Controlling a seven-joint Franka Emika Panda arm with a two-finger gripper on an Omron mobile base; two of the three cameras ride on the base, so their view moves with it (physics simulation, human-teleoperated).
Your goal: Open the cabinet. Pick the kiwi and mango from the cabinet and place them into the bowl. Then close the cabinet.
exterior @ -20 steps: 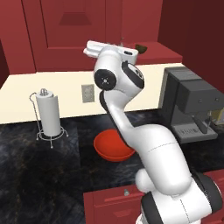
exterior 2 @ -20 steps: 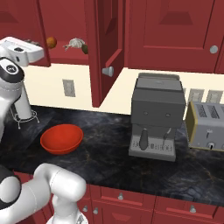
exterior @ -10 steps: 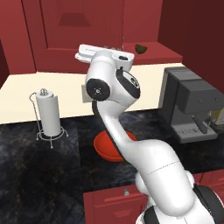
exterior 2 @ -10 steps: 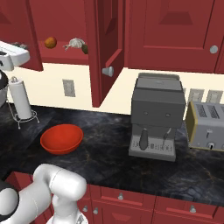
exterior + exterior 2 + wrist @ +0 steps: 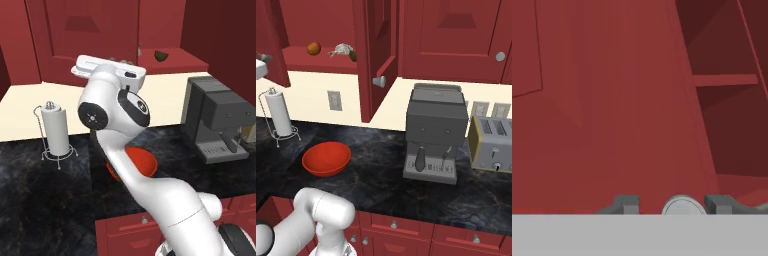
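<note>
The gripper [image 5: 672,205] sits against the left door of the cabinet [image 5: 376,55], its 2 fingertips [image 5: 628,204] a little apart on either side of the silver knob [image 5: 683,206] — not visibly touching it, so it appears to hold nothing. Both doors stand open. On the shelf, the mango [image 5: 314,48] lies at 9 o'clock from a pale lumpy item [image 5: 342,49], and the kiwi [image 5: 353,56] is tucked at its 4 o'clock, partly behind the right door. The bowl [image 5: 326,159] waits on the black counter [image 5: 381,165], at 4 o'clock from the paper-towel stand [image 5: 278,116].

The risks, as I judge them: pulling away crookedly could catch the knob and swing the door back; reaching for the kiwi could clip the right door's edge, or nudge the pale item and roll the fruit off the shelf.
</note>
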